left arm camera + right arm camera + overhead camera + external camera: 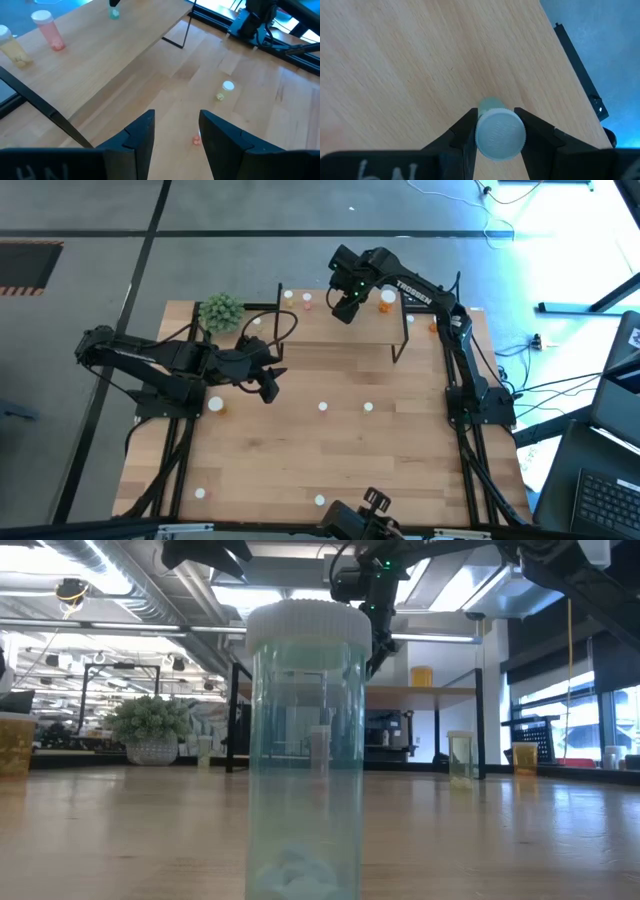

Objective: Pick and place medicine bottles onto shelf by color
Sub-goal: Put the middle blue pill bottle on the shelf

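Right gripper [345, 308] hangs over the shelf [330, 328] at the table's far edge in the high view; the left gripper [268, 388] is over the tabletop [330, 460], nearer its left side, beside the green spiky plant ball [221, 312]. Small white-capped bottles stand scattered on the table, one [323, 407] near the middle, and an orange bottle [385, 298] stands on the shelf close to the right gripper.

Low view: a clear bottle with a white cap [305, 750] fills the foreground, standing upright on the table. Behind it the shelf board [420, 691] carries a yellow-orange bottle [421, 676]; the right arm descends from above to just over the board.

Left wrist view: the left fingers [142, 135] stand apart with nothing between them — open. Beyond them, a pink bottle [48, 30] and a yellowish bottle [11, 47] stand on the shelf, and a small yellowish bottle [224, 90] stands on the table.

Right wrist view: the right fingers [465, 131] are clamped on a pale green bottle [497, 131] with a white cap, held upright over the shelf's wood surface — whether its base touches the board cannot be told.
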Action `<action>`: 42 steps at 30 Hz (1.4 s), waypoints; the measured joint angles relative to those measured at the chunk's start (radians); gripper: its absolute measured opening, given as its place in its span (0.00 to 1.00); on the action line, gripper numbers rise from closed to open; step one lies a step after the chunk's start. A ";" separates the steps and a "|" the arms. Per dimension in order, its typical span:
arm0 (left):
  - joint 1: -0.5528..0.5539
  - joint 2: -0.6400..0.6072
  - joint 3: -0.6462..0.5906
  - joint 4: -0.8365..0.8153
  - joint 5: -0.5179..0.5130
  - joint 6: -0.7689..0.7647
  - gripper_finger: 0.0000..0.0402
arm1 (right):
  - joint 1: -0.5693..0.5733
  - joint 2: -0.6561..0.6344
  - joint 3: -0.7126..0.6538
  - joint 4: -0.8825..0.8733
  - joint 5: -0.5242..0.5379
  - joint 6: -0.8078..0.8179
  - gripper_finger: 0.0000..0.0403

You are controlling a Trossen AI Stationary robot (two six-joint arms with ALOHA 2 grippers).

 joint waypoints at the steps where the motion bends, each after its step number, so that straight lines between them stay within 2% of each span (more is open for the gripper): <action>1: 0.000 0.000 0.000 0.000 -0.009 0.007 0.37 | 0.000 0.000 0.000 0.001 0.000 0.000 0.31; 10: 0.000 0.000 0.000 0.000 -0.128 0.017 0.37 | -0.001 0.001 0.000 0.015 0.000 0.002 0.31; 26: 0.000 0.000 0.000 0.000 -0.128 0.017 0.37 | -0.001 0.003 -0.001 0.034 0.000 0.023 0.47; 42: 0.000 0.000 0.000 0.000 -0.128 0.017 0.37 | -0.001 0.003 0.006 0.025 0.001 0.025 0.46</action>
